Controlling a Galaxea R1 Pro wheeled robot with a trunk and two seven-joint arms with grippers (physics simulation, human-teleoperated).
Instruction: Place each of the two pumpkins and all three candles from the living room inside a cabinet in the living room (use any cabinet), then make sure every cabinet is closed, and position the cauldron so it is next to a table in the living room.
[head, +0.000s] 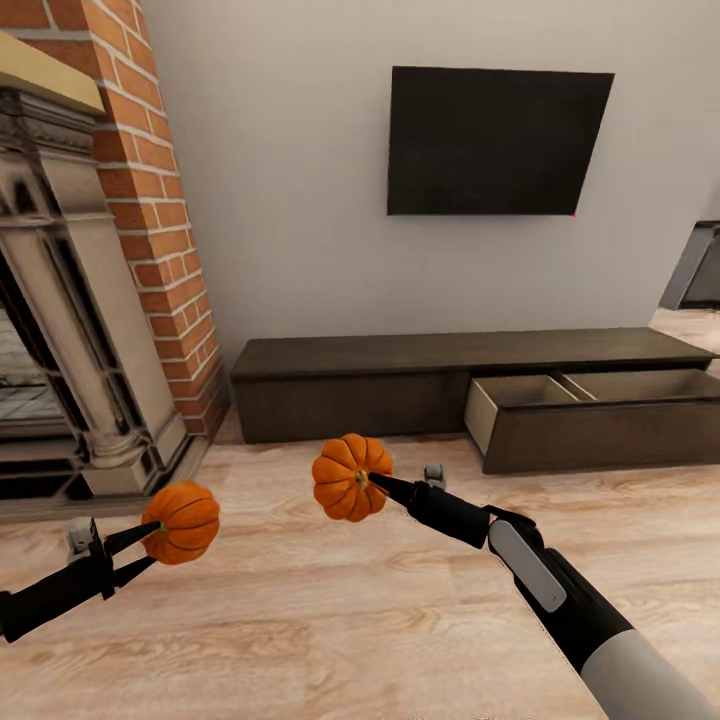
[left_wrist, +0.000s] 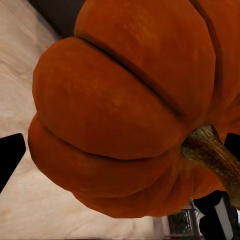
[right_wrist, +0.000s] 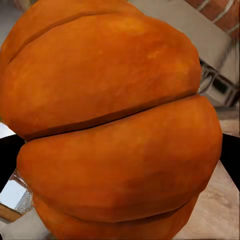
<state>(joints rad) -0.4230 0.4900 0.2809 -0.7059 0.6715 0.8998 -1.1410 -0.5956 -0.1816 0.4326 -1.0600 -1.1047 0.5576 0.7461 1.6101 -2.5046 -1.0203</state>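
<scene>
I hold one orange ribbed pumpkin in each hand above the wood floor. My left gripper (head: 152, 543) is shut on the left pumpkin (head: 184, 522), whose ribs and brown stem show close up in the left wrist view (left_wrist: 125, 115). My right gripper (head: 378, 484) is shut on the other pumpkin (head: 349, 477), which looms large in the right wrist view (right_wrist: 115, 130). The long low dark-brown cabinet (head: 350, 385) stands against the far wall under the TV. Its right drawer (head: 590, 415) is pulled open, with two empty compartments showing. Candles and cauldron are out of view.
A brick fireplace (head: 110, 270) with a stone surround stands at the left. A black TV (head: 495, 140) hangs on the grey wall. Light wood floor (head: 330, 620) stretches between me and the cabinet. A doorway and dark furniture (head: 695, 265) show at the far right.
</scene>
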